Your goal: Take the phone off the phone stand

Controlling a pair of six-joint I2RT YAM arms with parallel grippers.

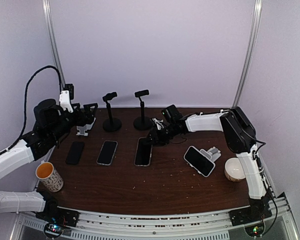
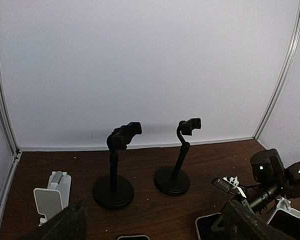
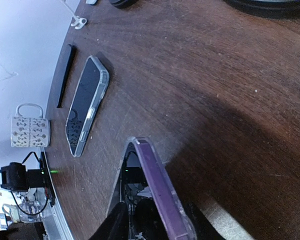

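On the table (image 1: 165,185), purple-edged phone (image 3: 157,185)

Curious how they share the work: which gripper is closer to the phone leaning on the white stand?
Right. The right gripper is a little left of the phone and farther back; the left gripper is across the table by the empty white stand.

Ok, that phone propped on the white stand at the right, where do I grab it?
Probably its raised long edge, from above on the screen side. The phone leans back on the white stand, which blocks the far-right side, and its lower edge sits low by the table. Pinch screen and back where that edge clears the stand.
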